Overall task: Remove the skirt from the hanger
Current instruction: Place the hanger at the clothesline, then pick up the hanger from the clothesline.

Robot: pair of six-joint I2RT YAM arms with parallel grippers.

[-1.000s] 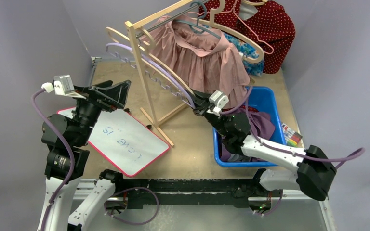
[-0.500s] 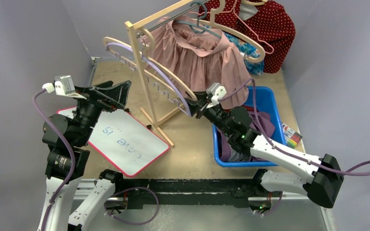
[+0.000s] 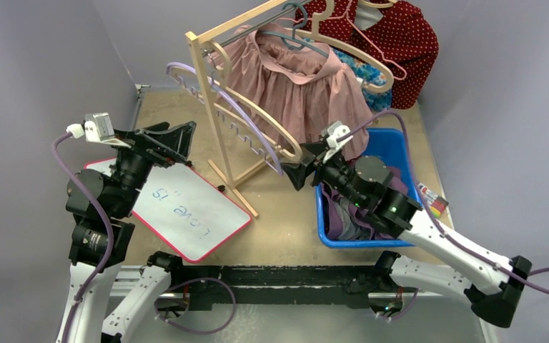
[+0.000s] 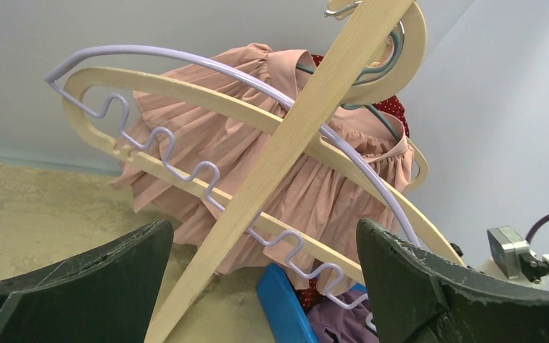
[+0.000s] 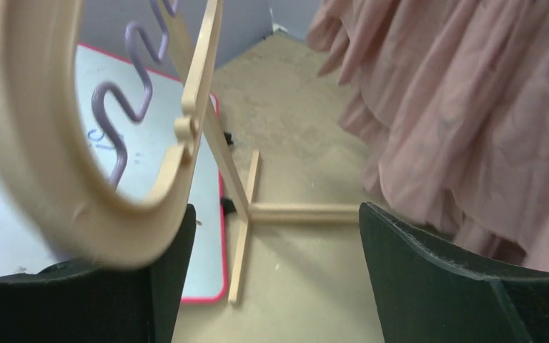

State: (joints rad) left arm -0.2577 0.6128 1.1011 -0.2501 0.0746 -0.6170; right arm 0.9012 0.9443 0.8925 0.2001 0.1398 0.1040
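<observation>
right gripper (image 3: 299,168) wider, skirt (image 3: 307,86) near

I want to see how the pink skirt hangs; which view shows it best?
Top external: the pink skirt shows nearly whole, hanging on the wooden rack. Left wrist has it crossed by empty hangers; right wrist catches only its lower folds.

I'm working in a lab test cell: plain grey walls (image 3: 36,64) box in a tabletop (image 3: 279,214), with a labelled whiteboard (image 3: 179,207) at lower left.
</observation>
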